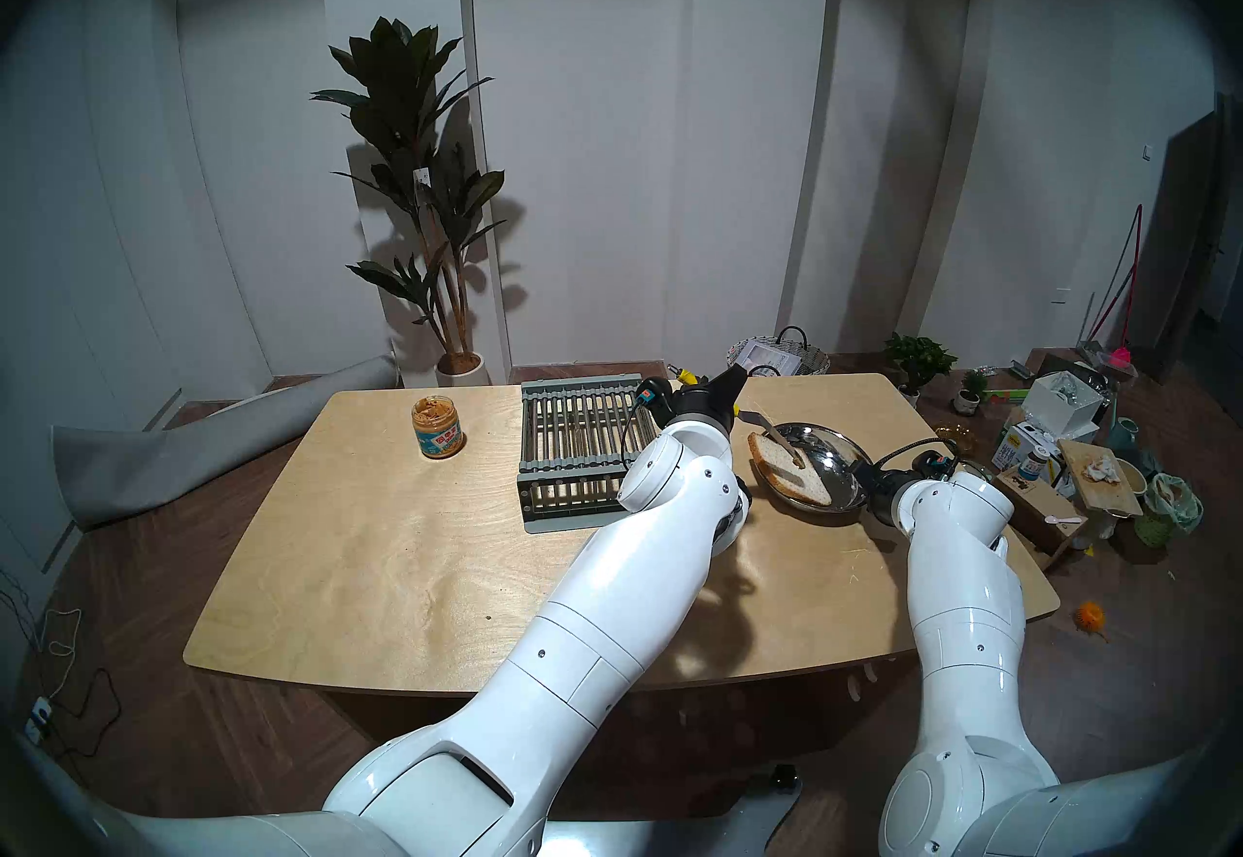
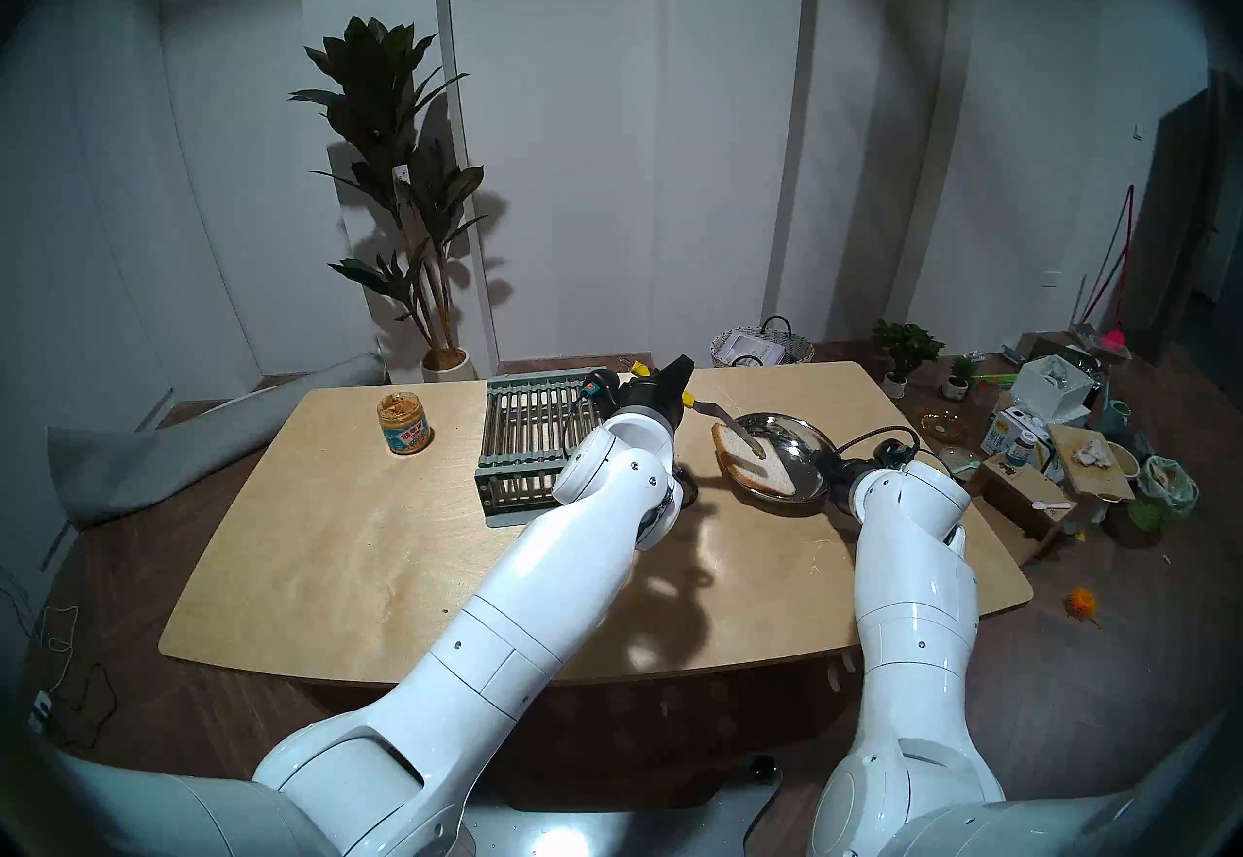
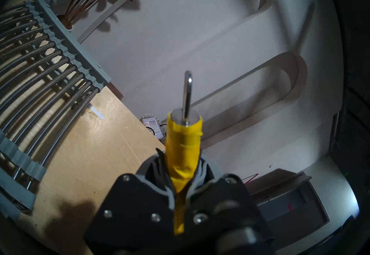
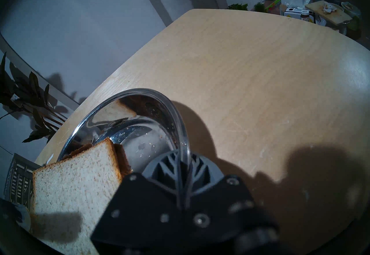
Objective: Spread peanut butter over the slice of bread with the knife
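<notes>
The slice of bread (image 1: pixel 790 471) leans in a steel dish (image 1: pixel 844 442) at the table's right. My left gripper (image 1: pixel 716 395) is shut on the knife's yellow handle (image 3: pixel 184 144), ring end up in the left wrist view. The flat blade (image 1: pixel 780 440) slants down onto the bread, with a small tan dab at its tip. My right gripper (image 1: pixel 864 480) is shut on the dish's right rim (image 4: pixel 176 112), and the bread (image 4: pixel 74 188) lies just left of it. The peanut butter jar (image 1: pixel 438 428) stands open at the table's far left, away from both grippers.
A grey dish rack (image 1: pixel 578 452) stands mid-table, right beside my left arm. A potted plant (image 1: pixel 430 216) stands behind the table. A wicker basket (image 1: pixel 780 354) sits past the far edge. Boxes and clutter (image 1: pixel 1063 452) lie on the floor to the right.
</notes>
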Tool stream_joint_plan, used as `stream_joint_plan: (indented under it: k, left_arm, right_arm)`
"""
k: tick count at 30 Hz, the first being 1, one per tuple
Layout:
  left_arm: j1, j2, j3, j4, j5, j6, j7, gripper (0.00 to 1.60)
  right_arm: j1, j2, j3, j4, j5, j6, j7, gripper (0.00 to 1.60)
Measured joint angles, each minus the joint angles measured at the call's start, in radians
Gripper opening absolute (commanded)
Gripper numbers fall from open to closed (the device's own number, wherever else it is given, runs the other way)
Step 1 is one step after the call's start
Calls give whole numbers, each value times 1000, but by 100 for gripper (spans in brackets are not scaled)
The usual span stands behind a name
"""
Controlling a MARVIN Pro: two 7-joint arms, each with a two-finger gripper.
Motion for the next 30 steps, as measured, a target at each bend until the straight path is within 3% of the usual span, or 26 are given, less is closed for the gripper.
stream_joint_plan:
  k: [5, 30]
  left_arm:
    - [-26, -20, 2, 85, -22, -9, -30, 0]
    - [-125, -71, 8, 319, -77, -40, -157, 0]
  right_arm:
    - [8, 5, -2, 13, 0, -9, 0, 0]
    - [-9, 3, -11, -1, 2, -26, 2, 0]
